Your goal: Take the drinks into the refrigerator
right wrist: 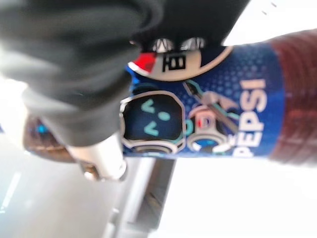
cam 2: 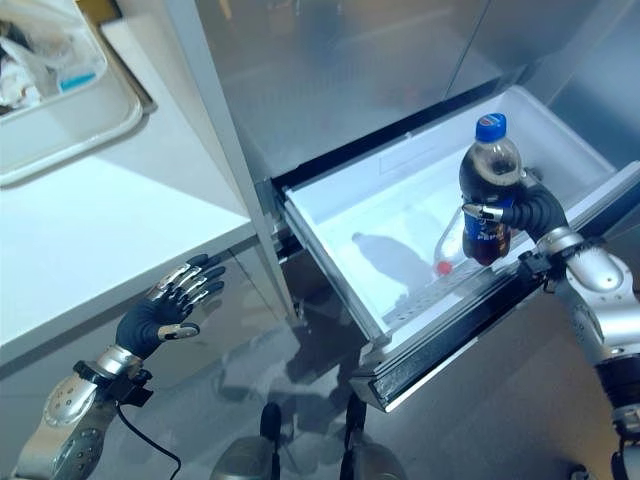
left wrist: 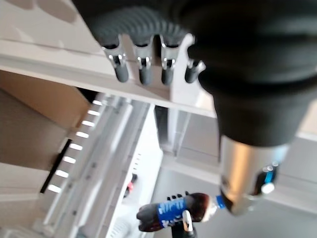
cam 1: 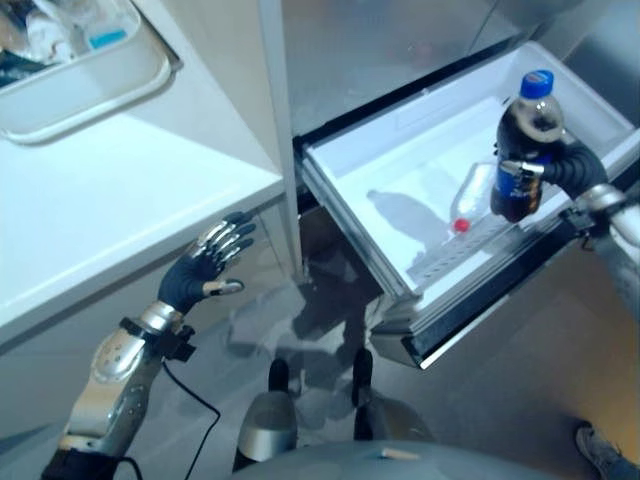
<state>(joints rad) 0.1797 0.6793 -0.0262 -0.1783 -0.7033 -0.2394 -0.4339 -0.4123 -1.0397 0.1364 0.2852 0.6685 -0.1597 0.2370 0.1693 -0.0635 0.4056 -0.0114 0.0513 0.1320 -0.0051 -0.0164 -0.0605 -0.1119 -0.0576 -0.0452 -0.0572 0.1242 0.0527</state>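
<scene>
From the left eye: white counter (cam 1: 110, 200) at left with a tray (cam 1: 90, 90) of odds and ends on it, steel fridge (cam 1: 380, 50) ahead, its white drawer (cam 1: 400, 165) pulled out over a grey floor (cam 1: 520, 350). Left hand (cam 1: 205, 265) hanging below the counter edge, fingers spread straight, touching nothing. Right hand (cam 1: 560, 170) at the drawer's near right rim, curled round a dark cola bottle (cam 1: 522, 160) held upright over the drawer, blue cap up. A clear bottle (cam 1: 472, 198) with a red cap lying on the drawer floor just beside it. From the right eye: same layout, with the bottle's shadow falling across the drawer floor. From the left wrist: fingers (left wrist: 143, 67) straight in a row against the counter's underside, cola bottle small in the distance past the drawer's slotted rail. From the right wrist: blue label pressed close, thumb (right wrist: 99, 158) wrapped across the bottle's side.
</scene>
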